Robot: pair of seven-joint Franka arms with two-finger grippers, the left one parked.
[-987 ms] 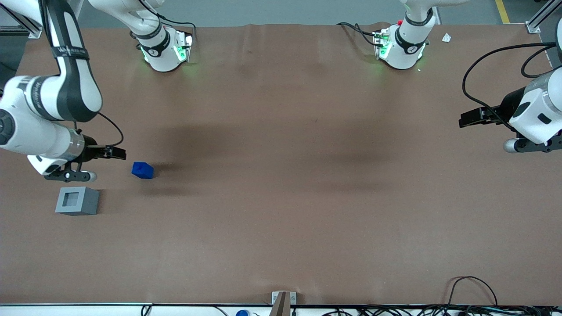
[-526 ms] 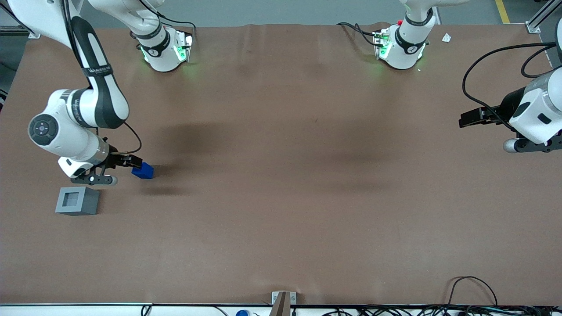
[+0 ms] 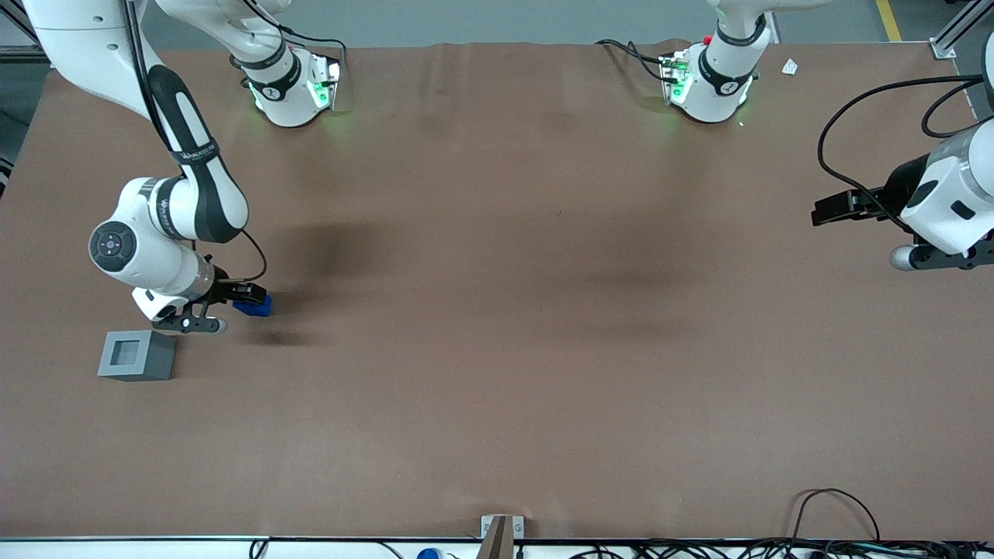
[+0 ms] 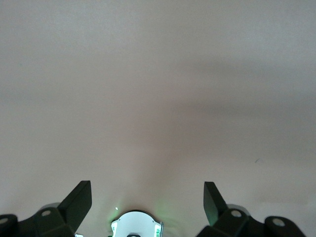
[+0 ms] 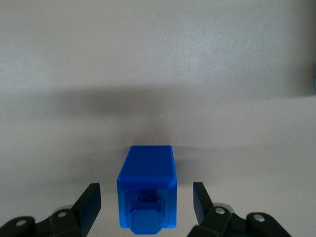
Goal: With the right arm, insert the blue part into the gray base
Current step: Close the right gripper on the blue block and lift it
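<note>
The blue part [image 3: 255, 306] lies on the brown table near the working arm's end. In the right wrist view the blue part [image 5: 146, 193] sits between the two black fingers with a gap on each side, its notched face toward the camera. My right arm's gripper [image 3: 250, 296] is open and low over the blue part, partly covering it in the front view; in the wrist view the gripper [image 5: 146, 202] straddles it. The gray base [image 3: 137, 355], with its square recess up, stands a little nearer the front camera, close beside the gripper's hand.
Two arm bases with green lights [image 3: 293, 89] [image 3: 707, 84] stand at the table's back edge. Cables [image 3: 831, 512] lie along the front edge.
The right arm has swung toward the blue part and come down, from beside it to having its open fingers around it. The blue part and gray base have not moved.
</note>
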